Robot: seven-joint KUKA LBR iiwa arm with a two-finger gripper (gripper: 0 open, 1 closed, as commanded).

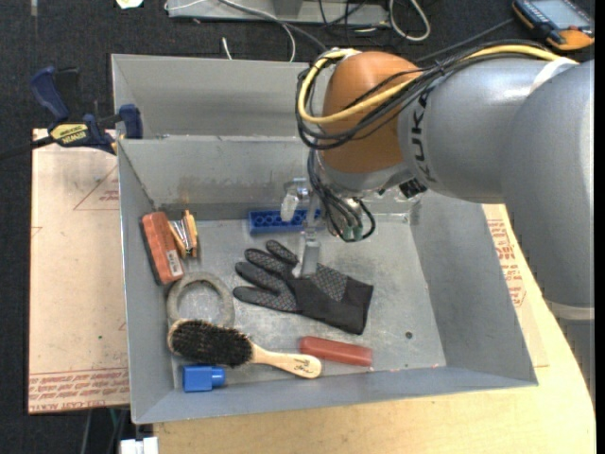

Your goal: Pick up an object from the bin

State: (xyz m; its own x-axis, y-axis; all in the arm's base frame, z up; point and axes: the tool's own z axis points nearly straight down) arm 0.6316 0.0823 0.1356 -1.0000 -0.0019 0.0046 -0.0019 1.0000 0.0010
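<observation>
Camera view looks down into the grey bin (pixel 217 173). The gripper (pixel 307 261) hangs low, with its tip right at the middle of a black glove (pixel 317 293) that lies flat on the bin floor. I cannot tell if the gripper is open or closed. Just behind the gripper lies a blue toy brick (pixel 272 220). In front of it, past the glove, lies a red marker (pixel 337 351). Farther off, toward the view's left of the gripper, are a hairbrush (pixel 213 343), a roll of tape (pixel 198 300) and an orange stapler (pixel 163 245).
</observation>
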